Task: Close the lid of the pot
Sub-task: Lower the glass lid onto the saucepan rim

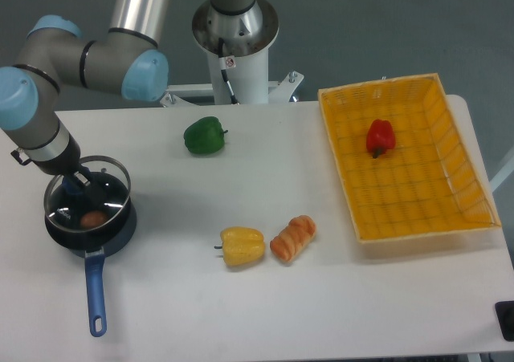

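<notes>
The pot (112, 235) is a small black pan with a long blue handle (95, 291), at the table's left, with a brown egg (93, 218) inside. The lid (106, 171), a clear glass disc with a metal rim, hangs just above the pan and covers most of it, reaching slightly past its upper left edge. My gripper (78, 185) is shut on the lid's blue knob at the centre. Whether the lid touches the pan's rim I cannot tell.
A green pepper (204, 135) lies behind the pan to the right. A yellow pepper (242, 246) and an orange croissant-like piece (292, 237) lie mid-table. An orange mesh basket (407, 160) at the right holds a red pepper (380, 136).
</notes>
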You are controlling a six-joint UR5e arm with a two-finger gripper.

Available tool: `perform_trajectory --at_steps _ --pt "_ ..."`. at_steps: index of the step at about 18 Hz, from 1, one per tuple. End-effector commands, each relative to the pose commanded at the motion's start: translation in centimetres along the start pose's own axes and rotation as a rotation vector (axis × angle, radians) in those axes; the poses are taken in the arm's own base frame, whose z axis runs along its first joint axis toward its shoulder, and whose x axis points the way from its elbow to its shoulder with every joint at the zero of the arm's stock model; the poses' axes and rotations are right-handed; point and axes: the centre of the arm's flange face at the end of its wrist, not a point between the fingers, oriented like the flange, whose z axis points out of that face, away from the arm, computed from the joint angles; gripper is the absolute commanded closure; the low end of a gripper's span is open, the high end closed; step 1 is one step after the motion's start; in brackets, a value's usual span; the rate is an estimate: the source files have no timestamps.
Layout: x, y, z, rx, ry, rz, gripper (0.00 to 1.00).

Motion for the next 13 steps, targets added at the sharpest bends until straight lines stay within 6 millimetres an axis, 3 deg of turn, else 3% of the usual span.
perform_trajectory --at_steps 8,13 --pt "-0.4 -1.2 0.7 0.013 0.036 -0.002 0.41" --pt "-1.3 -1.4 -0.2 0.031 0.03 -0.013 0.41"
